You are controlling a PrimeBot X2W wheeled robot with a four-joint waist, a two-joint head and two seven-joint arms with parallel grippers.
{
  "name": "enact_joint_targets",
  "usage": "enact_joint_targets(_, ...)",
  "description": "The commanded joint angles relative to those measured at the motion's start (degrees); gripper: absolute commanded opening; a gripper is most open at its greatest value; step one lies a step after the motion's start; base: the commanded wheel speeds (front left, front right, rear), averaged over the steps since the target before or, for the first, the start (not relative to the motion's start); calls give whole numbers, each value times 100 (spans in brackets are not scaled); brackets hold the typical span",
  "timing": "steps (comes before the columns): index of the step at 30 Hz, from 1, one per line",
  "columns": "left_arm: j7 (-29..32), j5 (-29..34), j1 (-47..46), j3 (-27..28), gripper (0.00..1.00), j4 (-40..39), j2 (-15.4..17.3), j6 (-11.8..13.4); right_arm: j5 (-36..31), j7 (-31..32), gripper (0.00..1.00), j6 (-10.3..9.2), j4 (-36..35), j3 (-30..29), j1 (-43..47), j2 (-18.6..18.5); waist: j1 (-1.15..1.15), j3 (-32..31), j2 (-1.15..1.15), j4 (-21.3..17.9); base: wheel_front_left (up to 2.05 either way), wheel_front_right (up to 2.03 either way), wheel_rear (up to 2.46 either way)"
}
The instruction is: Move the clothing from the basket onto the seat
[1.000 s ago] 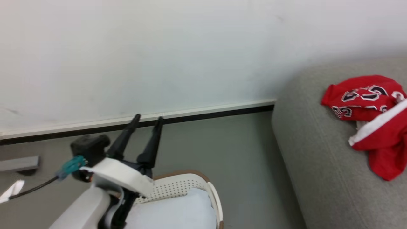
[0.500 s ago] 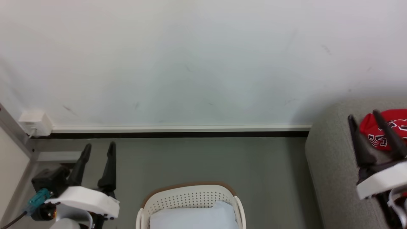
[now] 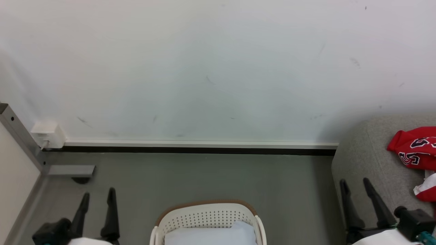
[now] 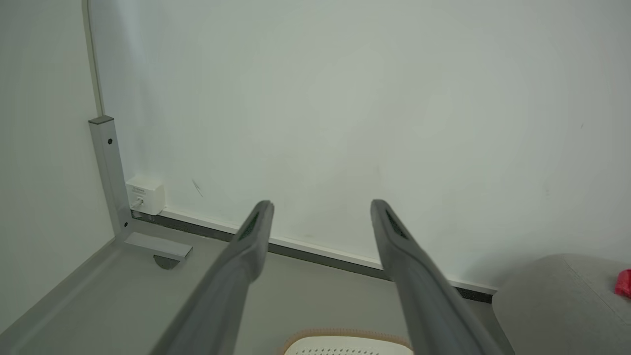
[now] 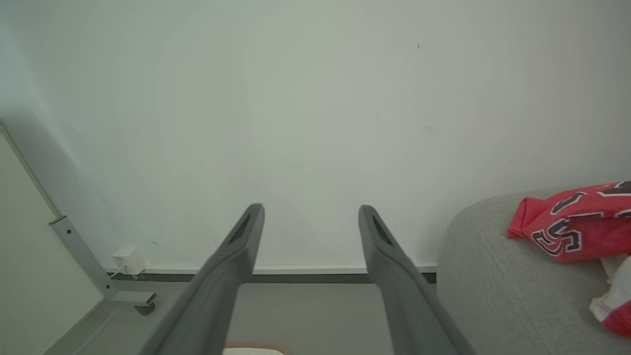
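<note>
Clothing [image 3: 414, 149] lay on the seat [image 3: 368, 163]; the basket [image 3: 204, 216] held a pale pad [image 3: 211, 235]. Left gripper [image 3: 97, 194] and right gripper [image 3: 354, 181] hung spread and empty. Transfer looked done; next called for checking under the pad.

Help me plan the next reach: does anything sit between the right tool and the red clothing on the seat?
Nothing visible does. The right tool, open and empty, hovers at the edge of the seat; just bare grey upholstery separates it from the clothing.
</note>
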Motion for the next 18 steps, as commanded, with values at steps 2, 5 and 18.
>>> enact_joint_targets(2,-2,261,150,111,100,71,-137,-109,-185,-26,100,-13,-78,62,81,62,0,12,0,-33,0,0,0)
enact_joint_targets(5,-2,606,244,235,100,130,-348,-253,-389,-24,100,-13,-178,108,161,157,0,37,0,-53,0,0,0)
enact_joint_targets(18,-2,1421,164,887,100,227,-849,-804,-742,-27,100,-13,-219,47,271,475,0,52,0,-90,0,0,0)
